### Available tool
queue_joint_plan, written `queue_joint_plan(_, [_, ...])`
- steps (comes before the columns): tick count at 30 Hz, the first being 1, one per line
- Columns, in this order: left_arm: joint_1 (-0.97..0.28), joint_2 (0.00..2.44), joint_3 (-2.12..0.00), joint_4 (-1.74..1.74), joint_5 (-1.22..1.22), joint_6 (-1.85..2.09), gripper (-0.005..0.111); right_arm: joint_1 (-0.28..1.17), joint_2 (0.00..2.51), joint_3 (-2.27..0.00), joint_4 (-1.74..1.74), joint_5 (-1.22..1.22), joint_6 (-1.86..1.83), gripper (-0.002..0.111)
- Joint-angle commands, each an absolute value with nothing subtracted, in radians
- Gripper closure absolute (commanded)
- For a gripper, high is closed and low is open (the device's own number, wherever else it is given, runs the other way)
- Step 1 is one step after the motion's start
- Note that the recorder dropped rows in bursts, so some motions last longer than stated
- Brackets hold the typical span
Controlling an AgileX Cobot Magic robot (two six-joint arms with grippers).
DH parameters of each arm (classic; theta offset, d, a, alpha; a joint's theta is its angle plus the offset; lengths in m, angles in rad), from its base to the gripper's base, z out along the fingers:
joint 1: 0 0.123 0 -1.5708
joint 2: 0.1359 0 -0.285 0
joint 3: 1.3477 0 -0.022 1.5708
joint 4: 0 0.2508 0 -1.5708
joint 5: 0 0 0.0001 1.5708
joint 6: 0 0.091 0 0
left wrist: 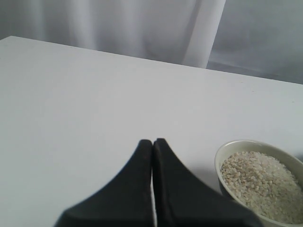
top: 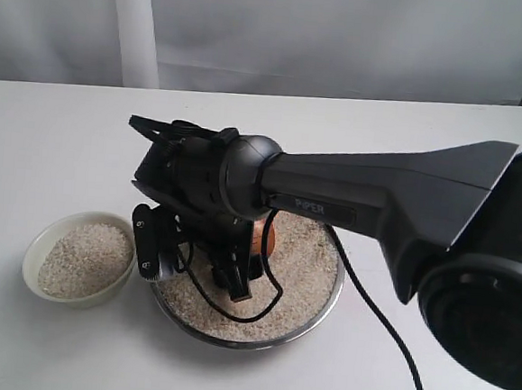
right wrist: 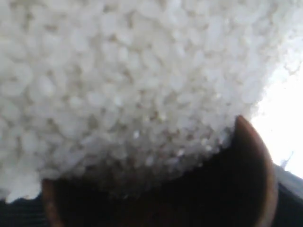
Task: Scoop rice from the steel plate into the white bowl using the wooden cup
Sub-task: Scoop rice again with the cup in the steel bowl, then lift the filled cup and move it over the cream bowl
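Wooden cup (top: 267,238) is gripped by right gripper (top: 237,270), its mouth pressed into rice (top: 301,261) on steel plate (top: 338,287), mid-table. White bowl (top: 30,254), part-filled, is set just left of plate. Left gripper (left wrist: 152,142) jaws are closed, empty.

A white table (top: 58,134) spreads across the lower scene, its top plain and matte. Behind its far edge hangs a pale curtain (top: 346,39) with one vertical fold.

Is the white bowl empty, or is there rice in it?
Not empty: the white bowl holds rice, its level below the rim.
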State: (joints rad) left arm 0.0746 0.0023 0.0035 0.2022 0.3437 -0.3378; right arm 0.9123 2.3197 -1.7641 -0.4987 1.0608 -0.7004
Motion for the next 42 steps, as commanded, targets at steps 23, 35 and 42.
queue_joint_plan(23, [0.070, 0.000, 0.000, 0.196, 0.337, -0.340, 0.107, 0.782, 2.254, -1.764, -0.132, 0.970, -0.735, 0.108])
queue_joint_plan(35, [0.070, 0.000, 0.000, 0.196, 0.337, -0.340, 0.107, 0.753, 2.236, -1.756, -0.039, 0.934, -0.785, 0.108])
queue_joint_plan(42, [0.070, 0.000, 0.000, 0.196, 0.337, -0.340, 0.107, 0.722, 2.141, -1.648, 0.011, 0.838, -0.834, 0.108])
